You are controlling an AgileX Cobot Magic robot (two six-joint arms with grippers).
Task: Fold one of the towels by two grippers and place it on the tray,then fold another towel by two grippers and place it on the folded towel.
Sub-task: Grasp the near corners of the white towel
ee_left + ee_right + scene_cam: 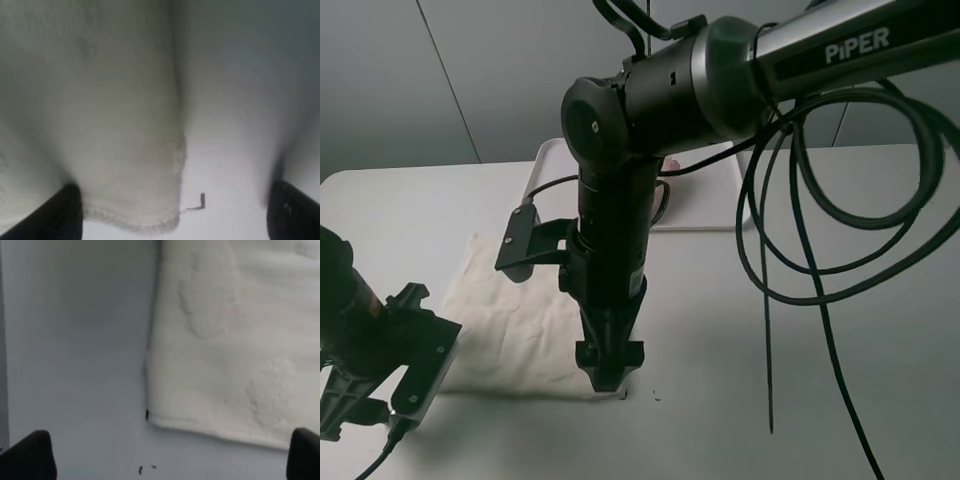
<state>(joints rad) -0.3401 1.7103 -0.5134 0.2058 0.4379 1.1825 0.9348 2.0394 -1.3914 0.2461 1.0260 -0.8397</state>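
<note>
The cream-white towel (520, 320) lies flat on the table, front left of centre. My right gripper (610, 368) reaches across the middle and points down at the towel's near right corner (225, 365); in the right wrist view its fingertips (30, 457) stand wide apart, open and empty. My left gripper (405, 385) hovers at the towel's near left corner (130, 165), also open with nothing between its fingers (65, 212). The white tray (705, 195) sits at the back, partly hidden by the right arm. A pink sliver (670, 165) on it may be the pink towel.
Thick black cables (790, 250) hang in loops from the right arm over the table's right half. Small dark specks (145, 469) mark the table by the towel's corner. A grey wall stands behind the table.
</note>
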